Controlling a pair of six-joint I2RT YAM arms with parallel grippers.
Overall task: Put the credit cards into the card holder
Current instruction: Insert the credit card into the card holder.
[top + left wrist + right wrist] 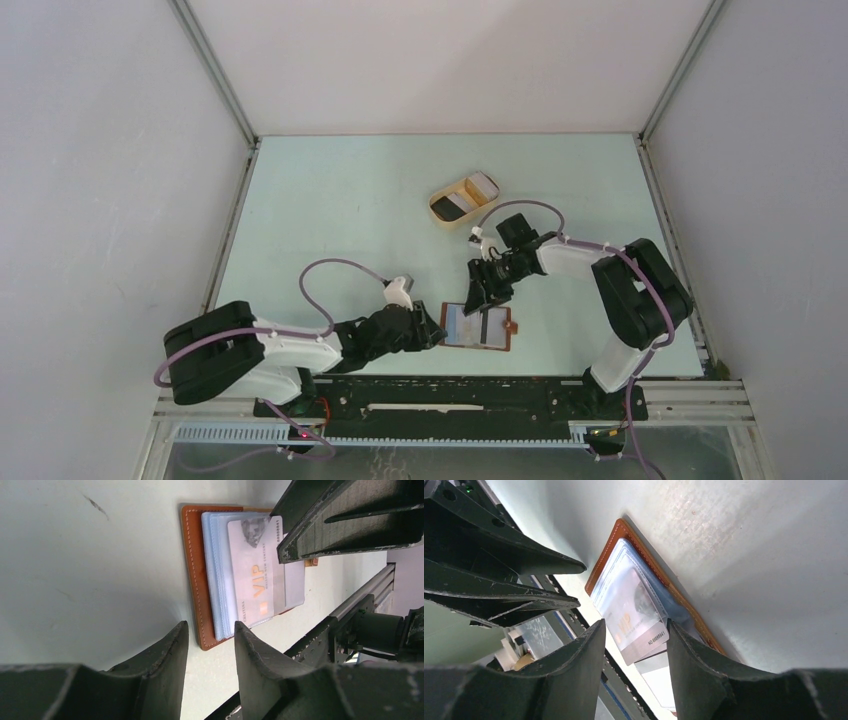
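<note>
Twin arms in matching livery: the left arm point(260, 355), lower left of the overhead view, and the right arm point(620, 300), at right, pair glossy white link shells with bulky black joint housings. A lavender cable point(320, 275) loops along each. Both are bolted to a black rail point(450, 395) along the bottom edge, where a red light point(303, 435) glows. Close up, the left gripper point(210, 630) and right gripper point(635, 627) show matte black, wedge-shaped fingers point(160, 665) with rough, scuffed edges.
</note>
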